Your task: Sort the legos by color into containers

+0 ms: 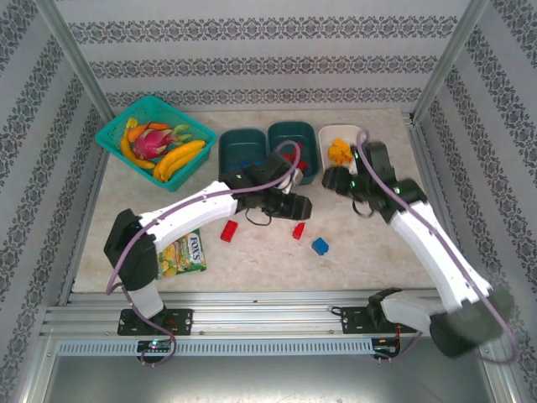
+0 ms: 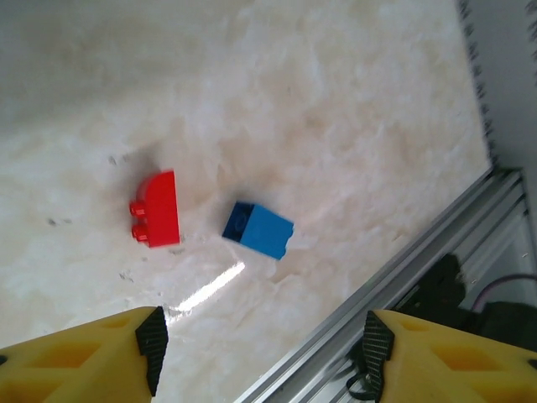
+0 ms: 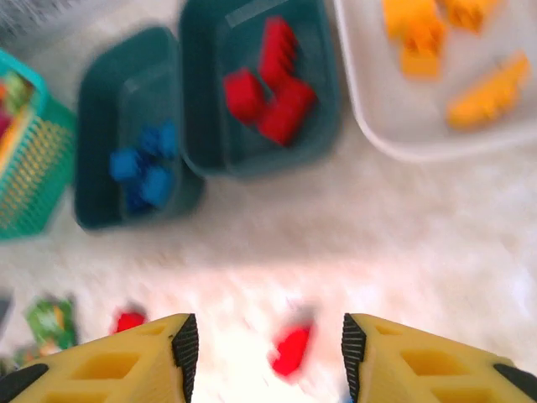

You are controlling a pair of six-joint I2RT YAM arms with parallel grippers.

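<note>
Left tool [image 2: 264,336]: jaws wide, nothing between them; it hangs above the table [image 2: 336,101], over one red brick [image 2: 157,209] and one blue brick [image 2: 258,230]. These two lie near each other but apart, close to the table's near edge. Right tool [image 3: 267,336]: jaws apart and empty, poised over the table just in front of the tubs; this view is blurred. Three tubs stand in a row at the far side. The left teal tub [image 3: 88,126] holds blue bricks [image 3: 143,168]. The middle teal tub [image 3: 210,75], just beside it, holds red bricks [image 3: 273,84]. The white tub [image 3: 394,117] on the right holds orange bricks [image 3: 419,42]. A second red brick [image 1: 228,231] lies loose on the table, left of the other two, near a green packet [image 1: 180,256]. A turquoise basket [image 1: 109,134] of fruit sits at the far left corner.
</note>
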